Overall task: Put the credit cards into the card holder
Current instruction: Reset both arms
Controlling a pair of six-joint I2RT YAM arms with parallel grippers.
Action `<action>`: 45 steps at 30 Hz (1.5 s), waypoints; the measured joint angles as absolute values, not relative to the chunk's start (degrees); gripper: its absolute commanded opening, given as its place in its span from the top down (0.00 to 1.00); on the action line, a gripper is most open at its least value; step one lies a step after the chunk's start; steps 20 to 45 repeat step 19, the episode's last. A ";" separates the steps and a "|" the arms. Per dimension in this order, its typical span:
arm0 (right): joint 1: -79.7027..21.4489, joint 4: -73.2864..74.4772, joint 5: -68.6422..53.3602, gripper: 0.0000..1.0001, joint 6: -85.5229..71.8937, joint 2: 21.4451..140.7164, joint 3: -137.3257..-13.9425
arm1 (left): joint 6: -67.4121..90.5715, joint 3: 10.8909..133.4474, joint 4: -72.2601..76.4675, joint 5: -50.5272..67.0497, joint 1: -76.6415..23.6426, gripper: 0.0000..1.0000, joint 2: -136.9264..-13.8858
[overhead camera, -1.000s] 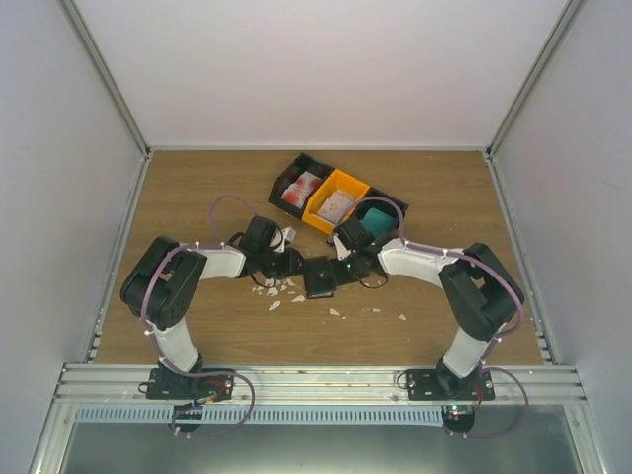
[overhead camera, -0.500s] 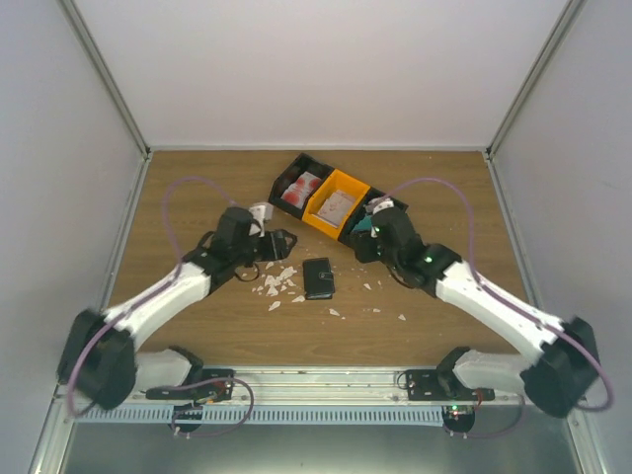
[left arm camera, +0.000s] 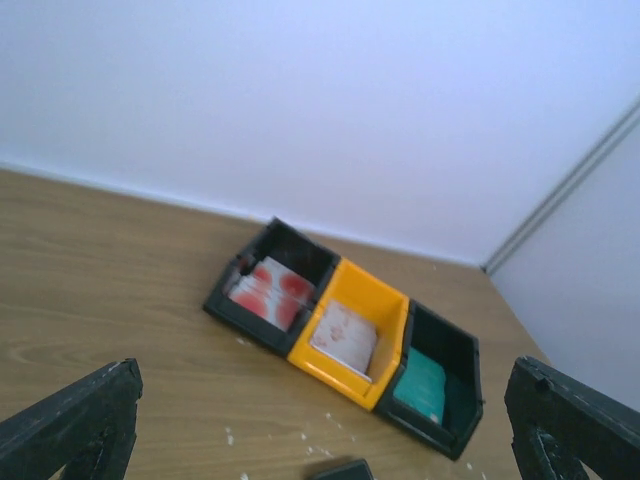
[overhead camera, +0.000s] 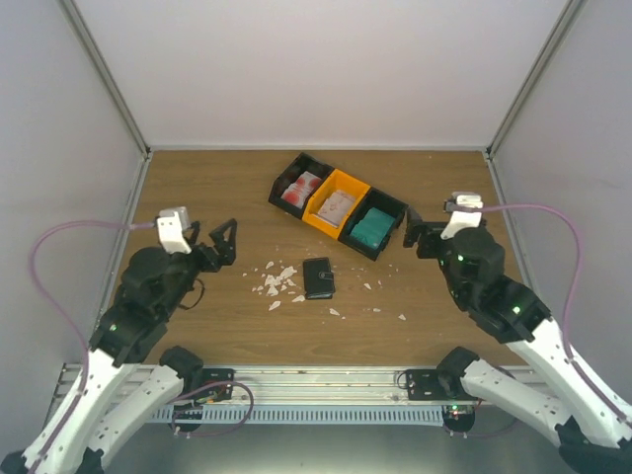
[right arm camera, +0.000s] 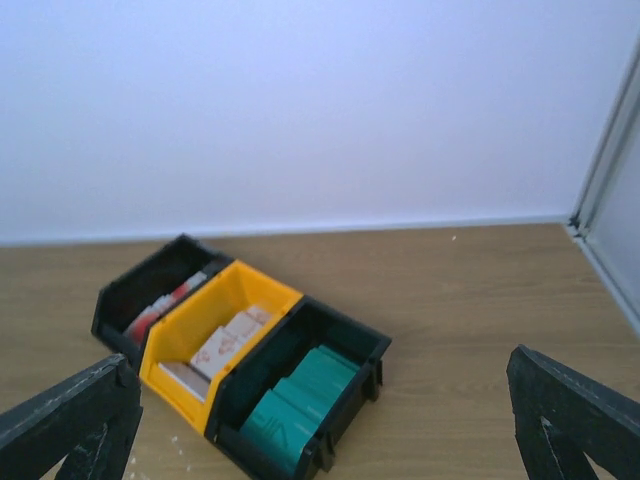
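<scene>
Right, from my station the card holder (overhead camera: 318,277) lies closed and flat on the wooden surface (overhead camera: 197,188), near the middle of the overhead frame, with neither arm touching it. Small white scraps (overhead camera: 275,281) are strewn just to its left, and a few more sit lower right of it. The left fingers (left arm camera: 80,425) are spread wide with nothing between them; in the overhead view they sit left of centre, well apart from the card holder. The right fingers (right arm camera: 575,410) are likewise wide apart and empty, sitting right of centre, near the end of the bin row. Above the card holder, three open bins stand side by side in a diagonal row running down to the right. The upper-left black bin (left arm camera: 295,245) holds the red-and-white credit cards (overhead camera: 301,190). The orange bin (left arm camera: 385,310) in the middle holds the pale credit cards (overhead camera: 337,206). The lower-right black bin (left arm camera: 455,350) holds the teal credit cards (overhead camera: 373,228). In the left wrist view, only the top edge of the card holder peeks in at the bottom of the frame, below the orange bin.
</scene>
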State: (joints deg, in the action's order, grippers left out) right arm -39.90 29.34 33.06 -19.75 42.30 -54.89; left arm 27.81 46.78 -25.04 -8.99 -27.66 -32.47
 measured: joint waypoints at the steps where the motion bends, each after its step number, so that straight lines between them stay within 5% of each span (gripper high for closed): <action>1: -39.90 29.91 33.69 0.01 -19.81 41.19 -55.51 | 27.40 47.62 -26.17 -10.07 -27.66 0.01 -31.42; 19: -39.90 35.42 45.89 0.01 -21.93 27.94 -57.87 | 18.57 52.88 -32.51 -19.84 -27.66 0.01 -25.15; 45: -39.90 35.42 45.89 0.01 -21.93 27.94 -57.87 | 18.57 52.88 -32.51 -19.84 -27.66 0.01 -25.15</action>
